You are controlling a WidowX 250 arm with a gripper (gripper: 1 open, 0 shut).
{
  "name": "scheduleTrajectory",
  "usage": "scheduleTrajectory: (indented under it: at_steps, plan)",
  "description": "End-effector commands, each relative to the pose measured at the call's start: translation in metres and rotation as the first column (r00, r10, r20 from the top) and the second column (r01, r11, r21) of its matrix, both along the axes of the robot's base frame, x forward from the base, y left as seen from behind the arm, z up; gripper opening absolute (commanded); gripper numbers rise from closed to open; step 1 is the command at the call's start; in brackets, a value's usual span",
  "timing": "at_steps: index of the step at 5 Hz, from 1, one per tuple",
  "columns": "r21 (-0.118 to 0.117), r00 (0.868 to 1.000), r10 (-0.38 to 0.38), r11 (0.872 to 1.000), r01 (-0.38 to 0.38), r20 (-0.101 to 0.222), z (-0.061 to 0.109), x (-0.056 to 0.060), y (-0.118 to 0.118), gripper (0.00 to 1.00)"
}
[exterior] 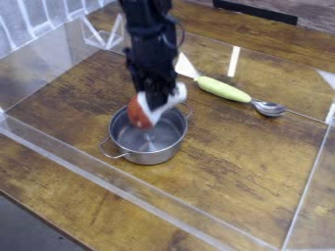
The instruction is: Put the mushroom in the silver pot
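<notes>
**Mushroom held above the silver pot**

I see the jaws of my gripper [153, 102] pressed in on the mushroom [141, 113], whose red-brown cap shows at the left of the fingers with white beside it. The gripper points down, and the mushroom hangs over the rear rim of the silver pot [147, 144], apparently clear of the pot's floor. The pot stands on the wooden tabletop [249, 167], one loop handle toward the near left. To the right lies a metal spoon with a yellow-green handle. Clear plastic walls [118, 191] enclose the tabletop.
</notes>
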State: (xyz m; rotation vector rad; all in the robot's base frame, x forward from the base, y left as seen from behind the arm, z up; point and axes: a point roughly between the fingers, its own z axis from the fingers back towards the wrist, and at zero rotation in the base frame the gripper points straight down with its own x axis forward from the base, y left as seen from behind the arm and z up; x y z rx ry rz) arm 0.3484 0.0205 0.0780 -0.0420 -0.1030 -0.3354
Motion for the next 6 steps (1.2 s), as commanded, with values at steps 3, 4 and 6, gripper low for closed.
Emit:
scheduleTrajectory:
  at_steps: [3,4,6]
  plan:
    - [0.017,0.998,0.065,0.998,-0.065,0.024,0.016,-0.005,0.043,0.00]
    - [0.005,0.998,0.059,0.998,-0.059,0.017,0.020,0.003,0.037,1.00]
    - [-0.002,0.996,0.085,0.996,-0.085,0.006,0.024,0.006,0.028,1.00]
